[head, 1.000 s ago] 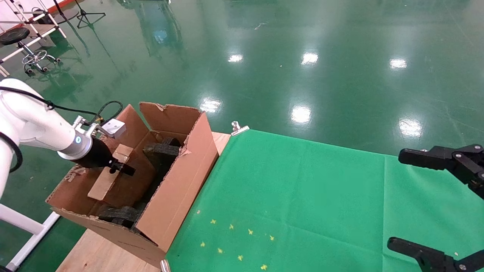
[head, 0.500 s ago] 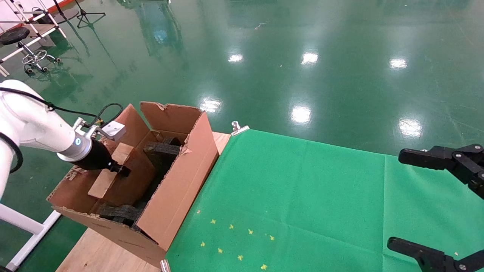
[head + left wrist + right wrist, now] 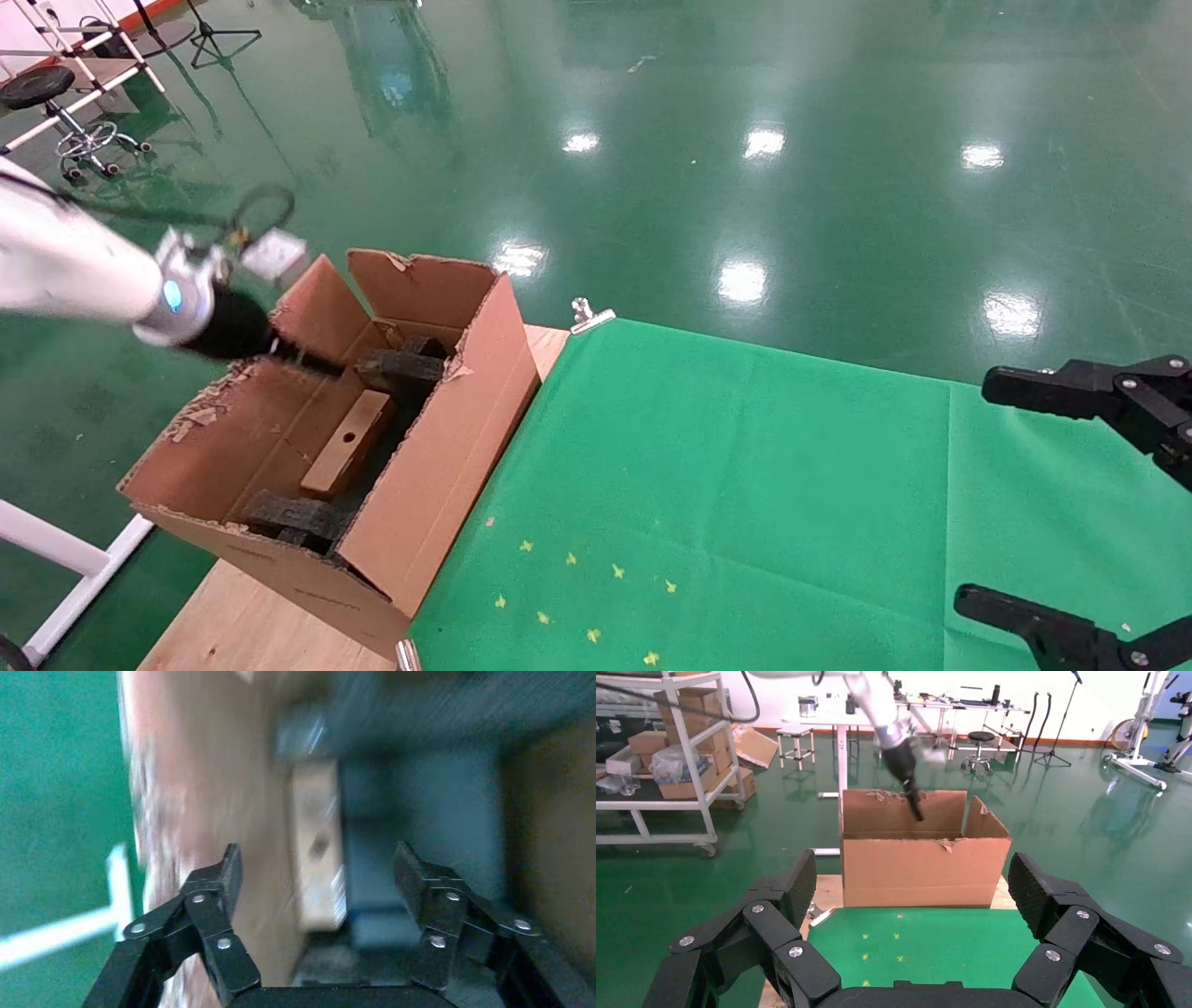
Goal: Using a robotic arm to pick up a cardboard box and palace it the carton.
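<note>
The cardboard box [image 3: 345, 456] lies flat on the floor of the carton [image 3: 438, 466], its long side running near to far, the face with the round hole turned up; it rests between the dark foam blocks [image 3: 400, 365] at the far end and another dark block at the near end. The carton sits on the wooden table edge [image 3: 242, 624], just left of the green cloth [image 3: 745, 485], with its flaps standing open and its rim ragged. The robotic arm [image 3: 84, 275] reaches in from the left, and the left gripper [image 3: 313, 874] hangs above the carton's far left rim with its jaws spread wide and nothing between them (the wrist view shows the box lying well below the fingers, apart from them). The right gripper [image 3: 912, 888] is parked over the right end of the cloth, jaws also wide and empty.
</note>
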Robot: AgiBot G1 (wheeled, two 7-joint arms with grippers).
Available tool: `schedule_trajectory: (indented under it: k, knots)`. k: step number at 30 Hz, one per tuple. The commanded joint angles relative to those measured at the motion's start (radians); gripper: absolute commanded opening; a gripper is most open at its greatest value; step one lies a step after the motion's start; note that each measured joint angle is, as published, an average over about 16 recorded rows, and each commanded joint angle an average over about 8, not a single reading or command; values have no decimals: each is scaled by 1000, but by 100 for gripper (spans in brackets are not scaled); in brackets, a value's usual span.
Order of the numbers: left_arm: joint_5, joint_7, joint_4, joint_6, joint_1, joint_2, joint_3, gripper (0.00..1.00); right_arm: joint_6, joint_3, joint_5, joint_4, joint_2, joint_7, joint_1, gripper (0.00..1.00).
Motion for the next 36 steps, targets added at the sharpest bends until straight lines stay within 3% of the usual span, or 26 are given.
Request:
schedule_trajectory:
  k: [1,8,17,36]
  knots:
    - [-48,41,-38,44,-28,-26,-32,100,0,0,0,0,0,0,0,100]
    - [-175,129,-181,217,-64,-98,-104,100,0,0,0,0,0,0,0,100]
    - [-187,134,-200,225,-50,-103,-115,100,0,0,0,0,0,0,0,100]
    - [-439,237,-498,287,212,-151,-319,100,0,-1,1,-1,0,0,0,100]
